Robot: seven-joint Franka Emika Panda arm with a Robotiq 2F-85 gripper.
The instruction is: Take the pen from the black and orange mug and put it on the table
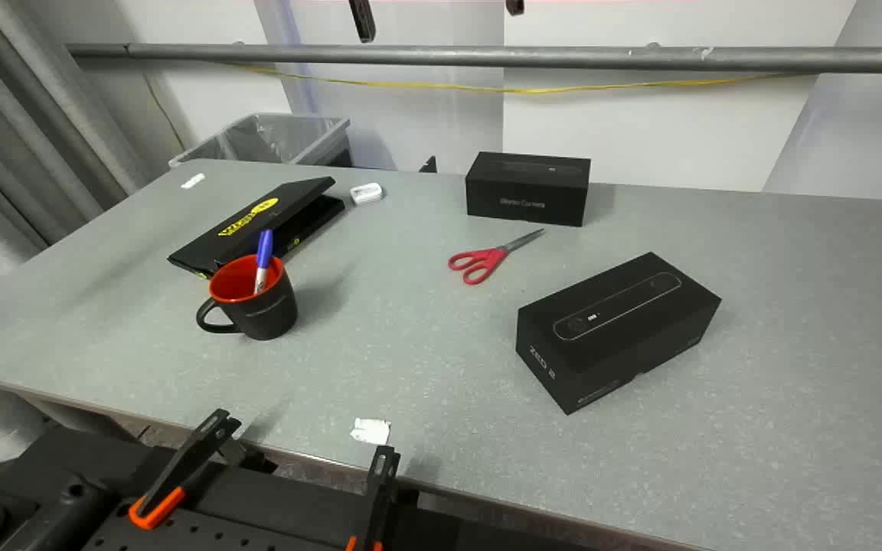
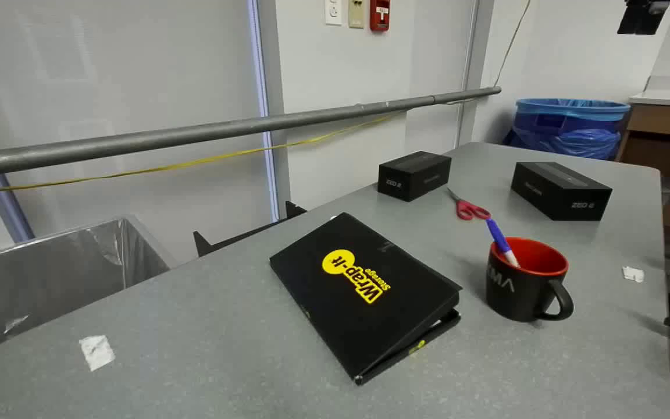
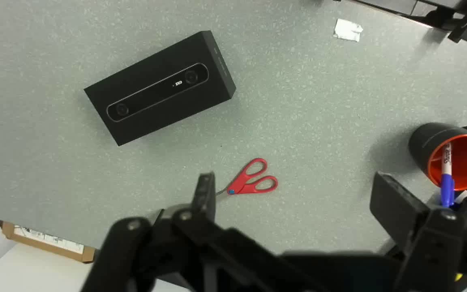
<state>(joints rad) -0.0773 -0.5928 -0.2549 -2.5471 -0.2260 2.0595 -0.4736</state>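
The blue pen with a paler tip stands tilted in the mug, its blue end above the rim, in both exterior views (image 1: 264, 251) (image 2: 499, 235) and the wrist view (image 3: 447, 178). The black and orange mug (image 1: 271, 312) (image 2: 518, 294) (image 3: 430, 142) stands upright on the grey table (image 1: 410, 344) (image 2: 207, 326) (image 3: 318, 101). My gripper (image 3: 293, 180) is open and empty, high above the table. Its fingertips show at the top edge in the first exterior view (image 1: 439, 14) (image 2: 642, 18). The mug lies to the right of the fingers in the wrist view.
Red scissors (image 1: 479, 262) (image 3: 243, 184) lie mid-table. Two black camera boxes (image 1: 617, 329) (image 1: 527, 191) stand beyond them. A flat black box with yellow lettering (image 1: 257, 222) (image 2: 352, 285) lies close to the mug. A small white object (image 1: 367, 193) is behind it. A pipe (image 1: 441, 55) runs along the wall.
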